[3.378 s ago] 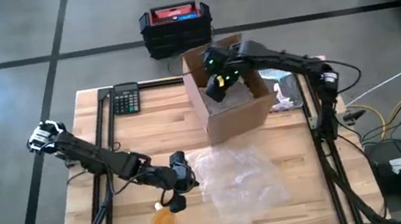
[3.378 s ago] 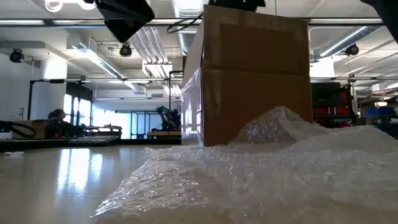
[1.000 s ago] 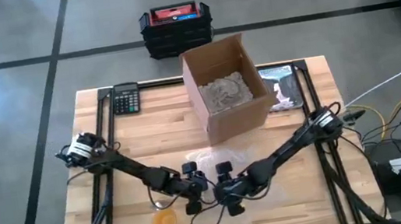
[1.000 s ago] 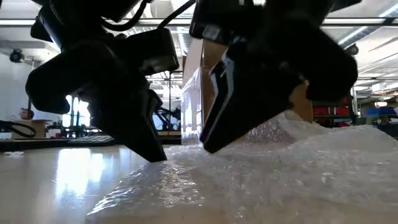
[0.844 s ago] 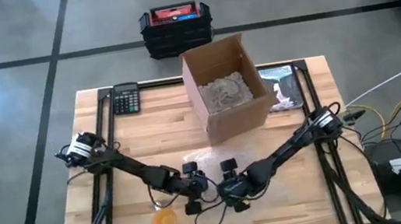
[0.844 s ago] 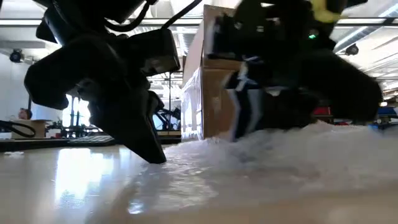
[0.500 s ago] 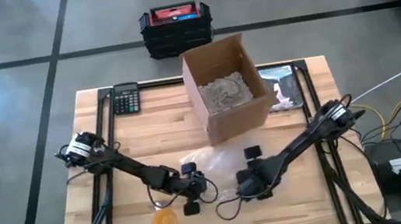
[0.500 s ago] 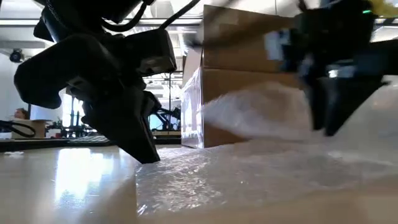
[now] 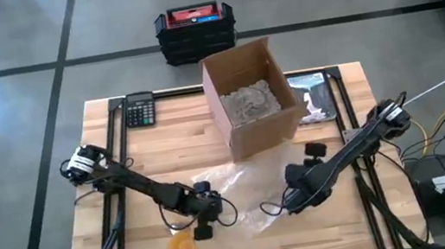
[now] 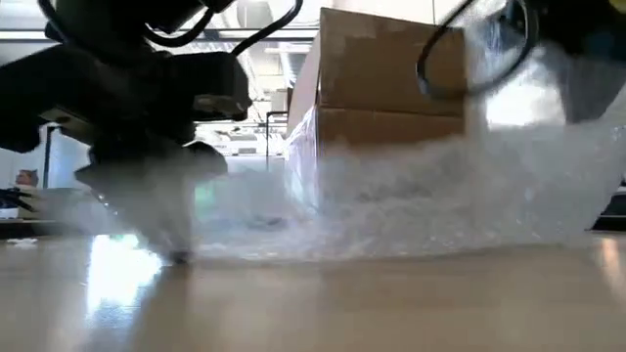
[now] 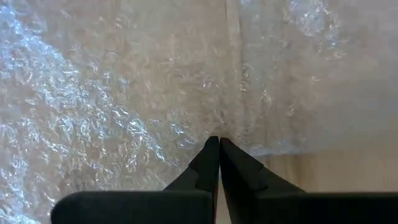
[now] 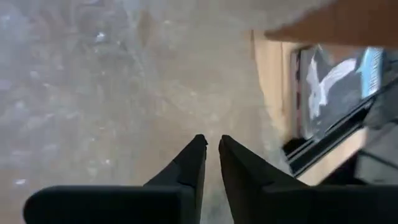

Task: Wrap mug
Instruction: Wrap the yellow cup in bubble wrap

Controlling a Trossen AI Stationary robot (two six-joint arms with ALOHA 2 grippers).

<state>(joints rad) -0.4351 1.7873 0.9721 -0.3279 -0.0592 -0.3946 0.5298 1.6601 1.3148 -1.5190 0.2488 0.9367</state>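
Note:
A clear sheet of bubble wrap [image 9: 245, 193] stretches between my two grippers in front of the cardboard box. An orange mug [image 9: 182, 247] stands on the table near the front edge, just beside my left gripper [image 9: 203, 219], and nothing touches it. The left gripper is shut on the wrap's left end, low at the table. My right gripper [image 9: 296, 195] is shut on the wrap's right end and holds it higher. In the low view the wrap [image 10: 411, 196] rises toward the right. My left gripper pinches the bubble wrap at its edge [image 11: 231, 142] between its two fingers, which point down at the table. That end of the sheet stays low, at the tabletop. My right gripper pinches the sheet's right end [image 12: 186, 118] between its fingers. That end is lifted off the table [image 10: 509, 68], and the sheet slopes down from it toward the left gripper.
An open cardboard box [image 9: 253, 107] with packing inside stands behind the wrap. A calculator [image 9: 140, 110] lies at the far left, and a picture card [image 9: 315, 98] lies to the right of the box. A black and red crate [image 9: 194, 28] sits on the floor beyond the table.
My right gripper has gone toward the table's right edge and upward, taking the wrap's right end with it. The sheet has been spread out between the two grippers. My left gripper has shifted slightly toward the left with the other end, which has stayed low.

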